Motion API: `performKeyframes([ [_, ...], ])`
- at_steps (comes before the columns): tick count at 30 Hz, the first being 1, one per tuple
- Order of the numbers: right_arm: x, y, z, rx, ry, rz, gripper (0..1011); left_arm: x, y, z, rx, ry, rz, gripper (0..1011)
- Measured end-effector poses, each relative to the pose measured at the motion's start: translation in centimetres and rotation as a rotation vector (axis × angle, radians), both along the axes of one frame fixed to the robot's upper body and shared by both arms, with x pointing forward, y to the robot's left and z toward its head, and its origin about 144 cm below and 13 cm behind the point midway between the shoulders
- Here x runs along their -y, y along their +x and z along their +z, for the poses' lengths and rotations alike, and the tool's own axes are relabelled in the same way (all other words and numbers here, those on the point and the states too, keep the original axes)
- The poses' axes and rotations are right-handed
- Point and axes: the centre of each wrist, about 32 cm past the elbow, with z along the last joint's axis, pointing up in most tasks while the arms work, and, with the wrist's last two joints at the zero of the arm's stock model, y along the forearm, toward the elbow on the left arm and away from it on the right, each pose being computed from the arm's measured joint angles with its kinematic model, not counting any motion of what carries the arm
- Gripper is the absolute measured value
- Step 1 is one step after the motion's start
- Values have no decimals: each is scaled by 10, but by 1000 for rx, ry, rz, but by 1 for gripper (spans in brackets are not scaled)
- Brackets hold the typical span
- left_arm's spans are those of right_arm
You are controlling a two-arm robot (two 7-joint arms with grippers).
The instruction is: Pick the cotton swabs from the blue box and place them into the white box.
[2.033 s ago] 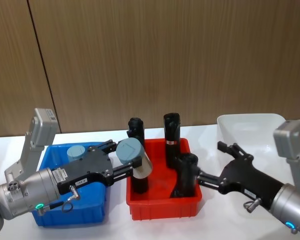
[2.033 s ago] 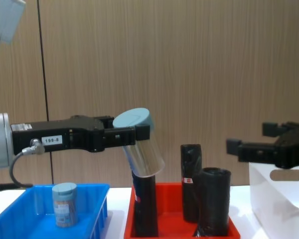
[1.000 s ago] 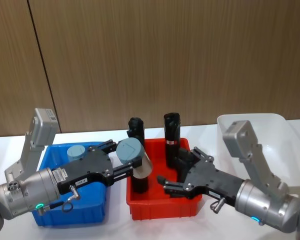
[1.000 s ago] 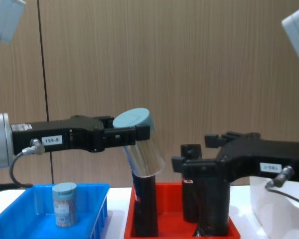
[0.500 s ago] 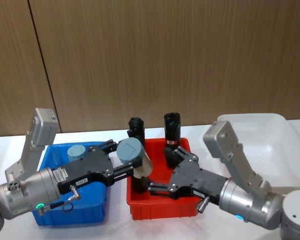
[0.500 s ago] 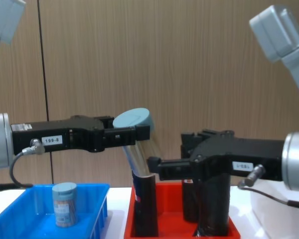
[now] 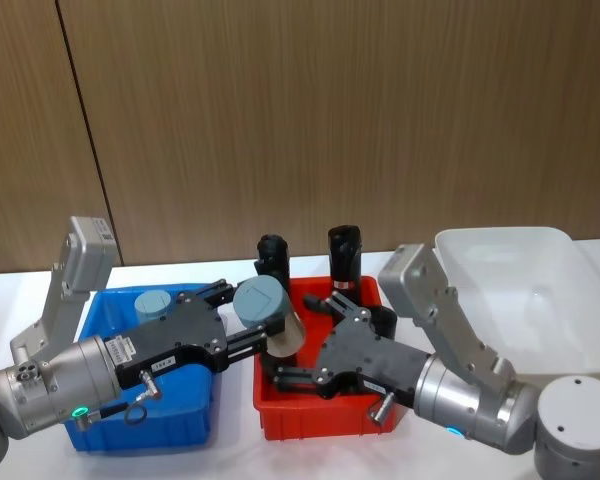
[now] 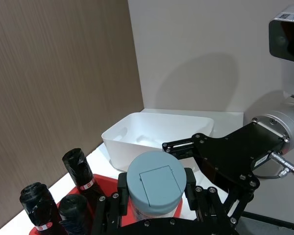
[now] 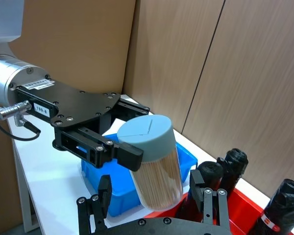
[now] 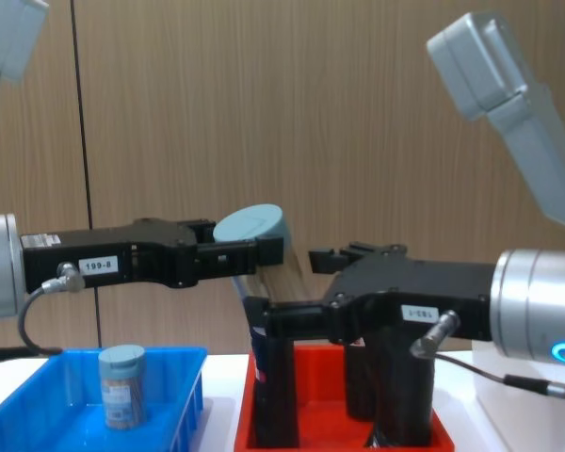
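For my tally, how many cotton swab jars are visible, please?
2: a jar in the left gripper over the red tray, another in the blue box; more may be hidden.

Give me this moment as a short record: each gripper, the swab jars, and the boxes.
left gripper: shut on a cotton swab jar, tilted, raised over the left side of the red tray
right gripper: open, fingers either side of that jar's body
second jar: upright in the blue box
white box: far right
black rolls: three, in the red tray
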Motion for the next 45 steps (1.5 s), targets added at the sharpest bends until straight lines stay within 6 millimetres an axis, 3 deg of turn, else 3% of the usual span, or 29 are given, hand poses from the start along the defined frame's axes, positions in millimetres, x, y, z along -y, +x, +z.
performKeyframes([
  [45, -31, 6, -10, 118, -34, 6, 1002, 0, 0, 0, 0, 0, 0, 671],
])
